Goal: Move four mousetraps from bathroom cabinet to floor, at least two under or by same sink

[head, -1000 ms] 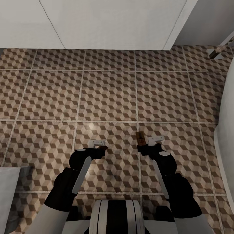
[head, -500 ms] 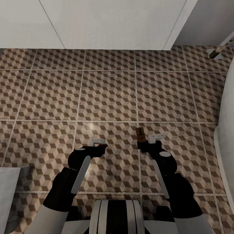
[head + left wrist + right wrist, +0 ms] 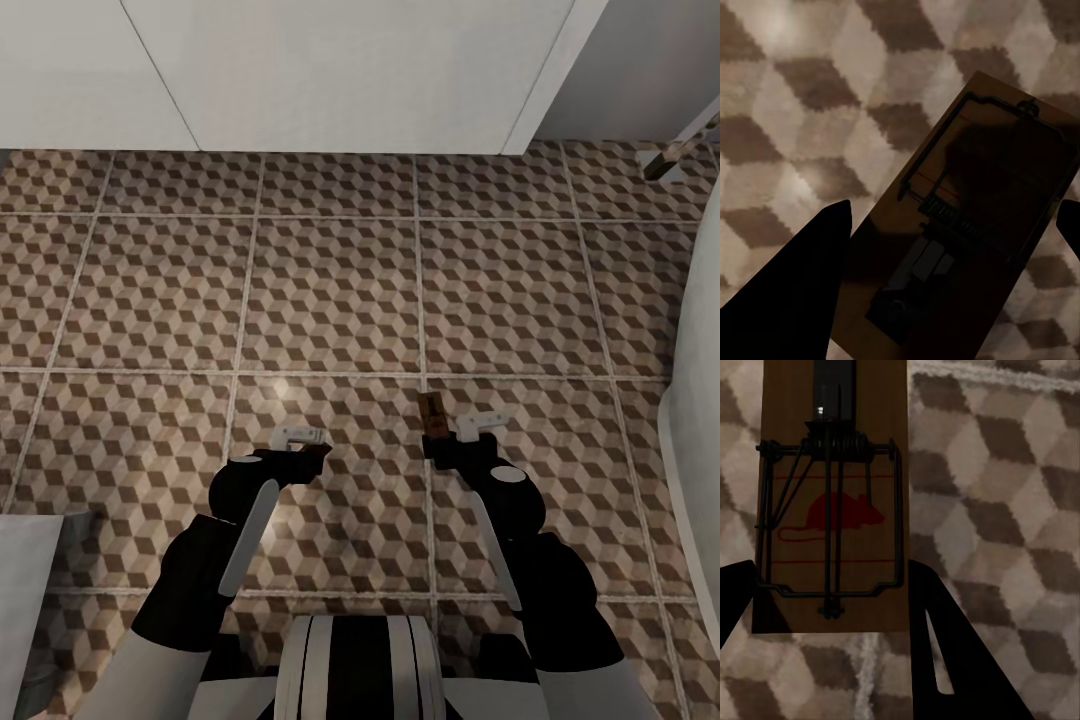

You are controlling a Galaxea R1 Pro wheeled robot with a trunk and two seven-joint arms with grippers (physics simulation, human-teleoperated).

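Brown, beige and white cube-patterned tiles of the bathroom floor [image 3: 330, 300] spread out below both arms, with the white vanity [image 3: 300, 70] standing along its far edge. In the head view the two black arms reach forward and down from the trunk, elbows bent outward, wrists tipped toward the tiles. The left gripper [image 3: 303, 447] hangs low over a tile near a grout crossing, and a mousetrap [image 3: 316, 453] shows as a small brown sliver at its tip. In the left wrist view that same mousetrap [image 3: 967, 225] sits tilted between the two dark fingers [image 3: 791, 292], its wire bar and spring in shadow; the fingers flank the board closely and appear closed on it, though the contact itself is hidden. The right gripper [image 3: 452, 432] points down beside the grout line that runs toward the vanity, holding a second mousetrap [image 3: 432, 414] that juts out forward from it. In the right wrist view this mousetrap [image 3: 832, 502], printed with a red mouse, stands between the fingers [image 3: 945, 645], which press its lower edges. Whether either board touches the tiles I cannot tell.
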